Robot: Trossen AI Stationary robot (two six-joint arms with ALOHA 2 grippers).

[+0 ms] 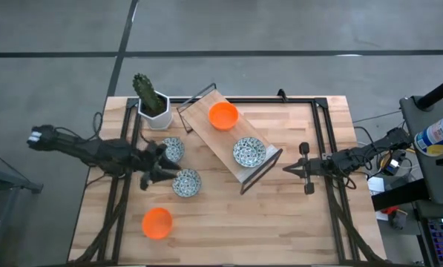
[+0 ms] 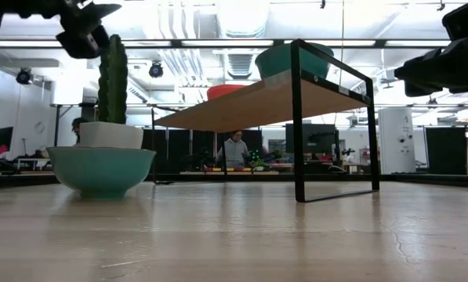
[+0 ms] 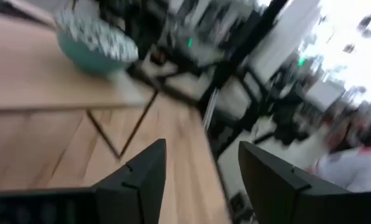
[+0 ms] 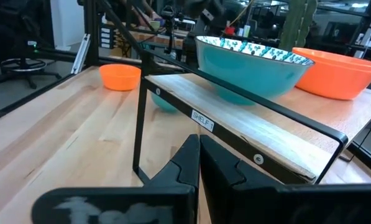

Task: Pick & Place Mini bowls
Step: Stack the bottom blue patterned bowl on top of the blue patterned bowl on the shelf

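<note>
A tilted wooden shelf on a black frame stands mid-table. On it sit an orange mini bowl and a blue-green patterned one, which also shows in the left wrist view. Two more patterned bowls and one orange bowl rest on their bases on the table. My left gripper is open and empty, raised above the table between the two patterned bowls. My right gripper is shut and empty, just right of the shelf.
A white hexagonal pot with a cactus stands at the far left, behind the bowls. A black rail frame runs around the table top. Bare wood lies along the near edge. A person shows far behind the table.
</note>
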